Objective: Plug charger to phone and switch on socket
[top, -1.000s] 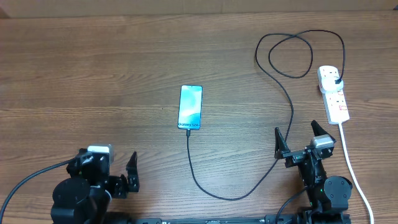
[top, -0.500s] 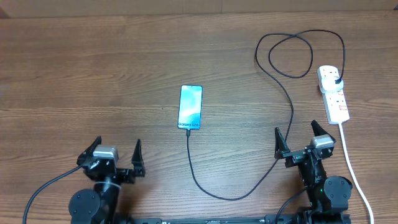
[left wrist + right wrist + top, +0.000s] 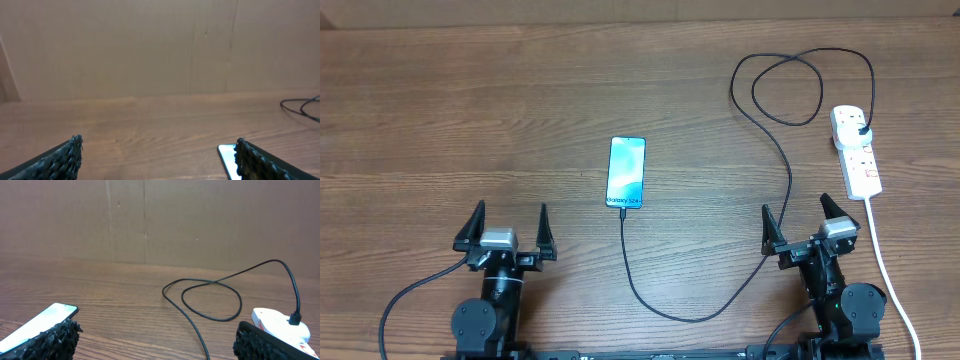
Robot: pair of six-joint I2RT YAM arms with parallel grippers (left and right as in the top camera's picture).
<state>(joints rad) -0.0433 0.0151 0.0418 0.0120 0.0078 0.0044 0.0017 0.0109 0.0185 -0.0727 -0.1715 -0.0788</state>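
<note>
As seen from above, shows left pincer point(image 3: 510, 207) and right pincer point(image 3: 796, 205) spread, empty. Puts socket point(image 3: 856, 150) just ahead-right of the right one, long axis running away; phone point(image 3: 626, 172) central on counter point(image 3: 470, 100).

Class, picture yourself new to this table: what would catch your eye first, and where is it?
The lit blue phone glows in the middle of the table, a thin black cable running from its near end and looping to the far right. There lies a white power strip; the left gripper and right gripper stand open at the near edge.
</note>
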